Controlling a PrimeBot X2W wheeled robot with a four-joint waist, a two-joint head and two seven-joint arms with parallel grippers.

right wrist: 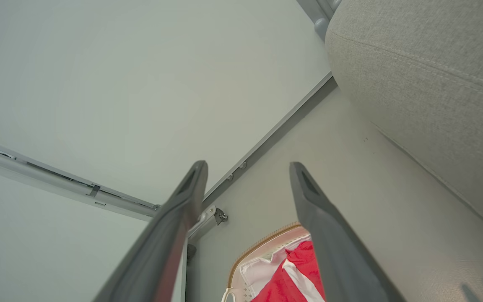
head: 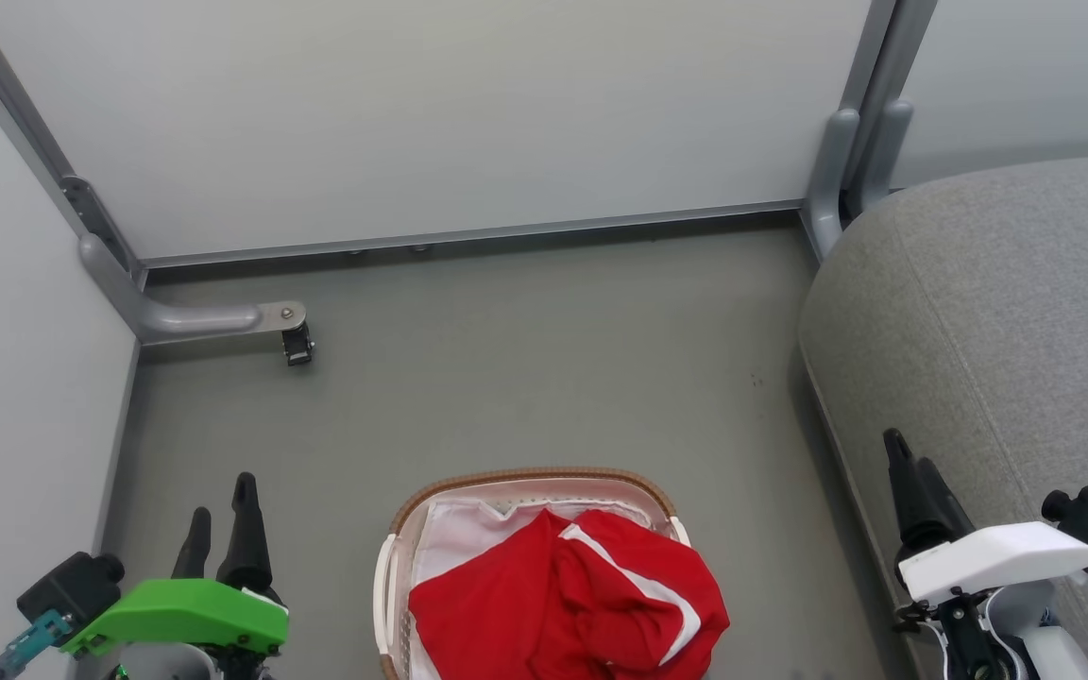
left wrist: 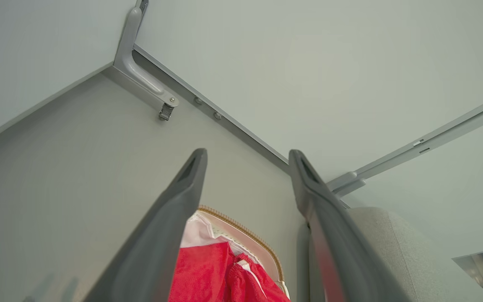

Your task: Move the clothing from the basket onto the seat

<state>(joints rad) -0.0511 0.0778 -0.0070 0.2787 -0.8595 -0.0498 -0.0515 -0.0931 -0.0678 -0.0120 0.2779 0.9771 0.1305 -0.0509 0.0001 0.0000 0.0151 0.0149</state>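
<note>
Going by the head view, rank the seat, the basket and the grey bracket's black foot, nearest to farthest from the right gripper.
1. The seat: directly beside the right gripper, on the right.
2. The basket: on the floor at lower middle, to the gripper's left.
3. The black foot: far left, near the wall.

The basket (head: 530,478) and clothing (head: 568,604) are cut off by the head view's bottom edge; the seat (head: 997,312) is cut off at right.
</note>
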